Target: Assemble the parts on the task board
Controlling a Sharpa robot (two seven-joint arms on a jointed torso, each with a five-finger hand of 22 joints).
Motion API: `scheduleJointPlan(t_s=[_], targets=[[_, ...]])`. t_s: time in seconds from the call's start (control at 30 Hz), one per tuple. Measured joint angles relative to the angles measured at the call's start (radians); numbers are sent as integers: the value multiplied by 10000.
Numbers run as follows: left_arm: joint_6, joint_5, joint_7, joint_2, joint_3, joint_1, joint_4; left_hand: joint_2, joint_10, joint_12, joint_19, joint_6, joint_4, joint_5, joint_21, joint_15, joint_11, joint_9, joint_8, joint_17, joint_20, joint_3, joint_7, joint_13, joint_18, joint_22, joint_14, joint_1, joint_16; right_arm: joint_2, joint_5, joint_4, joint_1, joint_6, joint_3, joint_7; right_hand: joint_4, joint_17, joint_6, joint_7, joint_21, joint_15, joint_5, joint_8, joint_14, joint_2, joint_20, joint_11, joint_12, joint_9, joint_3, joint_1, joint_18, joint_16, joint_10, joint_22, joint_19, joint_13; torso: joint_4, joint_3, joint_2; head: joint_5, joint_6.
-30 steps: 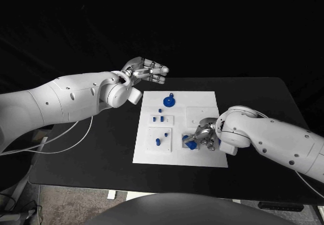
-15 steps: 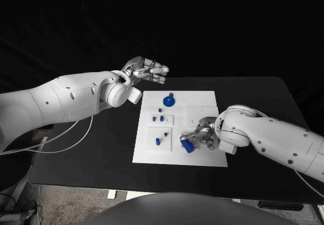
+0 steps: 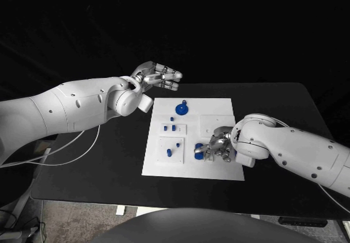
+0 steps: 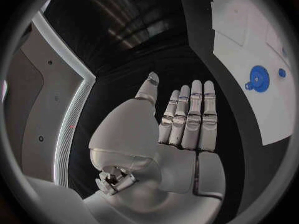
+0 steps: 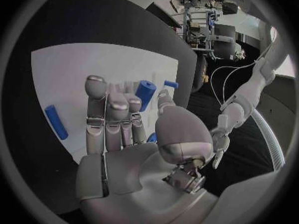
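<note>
Right hand shifted left, pinching blue part (wrist view), left hand with fingers straight, empty

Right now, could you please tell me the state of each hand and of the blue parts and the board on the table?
left hand: raised beyond the board's far edge, holding nothing, fingers side by side.
right hand: low over the board, by a blue cylinder; grip unclear.
blue cylinder: at the right hand's fingertips, over the board.
round blue part: lying flat near the far edge, untouched.
task board: flat on the table.
</note>
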Motion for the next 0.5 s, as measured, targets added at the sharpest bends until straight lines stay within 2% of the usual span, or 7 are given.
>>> scheduleJointPlan(t_s=[0.07, 0.1, 0.37, 0.5], targets=[[3, -5, -5, 1, 0, 0, -1, 0, 0, 0, 0, 0, 0, 0, 0, 0, 0, 0, 0, 0, 0, 0, 0, 0, -1, 0, 0, 0, 0, -5, -89, 30, -1, 0, 0, 5, 115, -7, 0, 0, 0, 0, 0, 0, 0, -472, 0, 0, 0, 47, 894, -14, -1, 0, 0, 0, 0, -17, 0, 0, 0, -12, 4], [4, -7, -7, 1, 0, 0, -1, 0, 0, 0, 0, 0, 0, 0, 0, 0, 0, 0, 0, 0, 0, 0, 0, 0, -1, 0, 0, 0, 0, -5, -135, 38, -1, 0, -1, 10, 128, -14, 0, 0, 0, 0, 0, 0, 0, -560, 0, 0, 0, 49, 1089, 24, -1, 0, 0, 0, 0, -29, 0, 0, 0, -13, 7], [14, -25, -28, 8, 0, 0, -4, 0, 0, 0, 0, 0, 0, 0, 0, 0, 0, 0, 0, 0, 0, 0, 0, 0, 0, -10, 0, 0, 0, -50, -555, 112, -1, -24, 0, 86, 144, -31, 10, -10, 0, 1, 0, 1, -1, -596, 0, -1, 0, 77, 1184, -14, -1, 0, 0, 11, 0, -49, 0, -1, -1, -47, 30], [19, -31, -39, 8, 0, 0, -8, 0, 0, 0, 0, 0, 0, 0, 0, 0, 0, 0, 0, 0, 0, 0, 0, 0, 0, -9, 0, 0, 0, -143, -692, 199, -1, -64, 1, 215, 1, -63, 69, 1, -36, 1, 0, 1, -2, -618, 0, -1, 0, 88, 1237, 98, 0, 0, 0, 10, 0, -49, 0, -1, -1, -75, 47]])
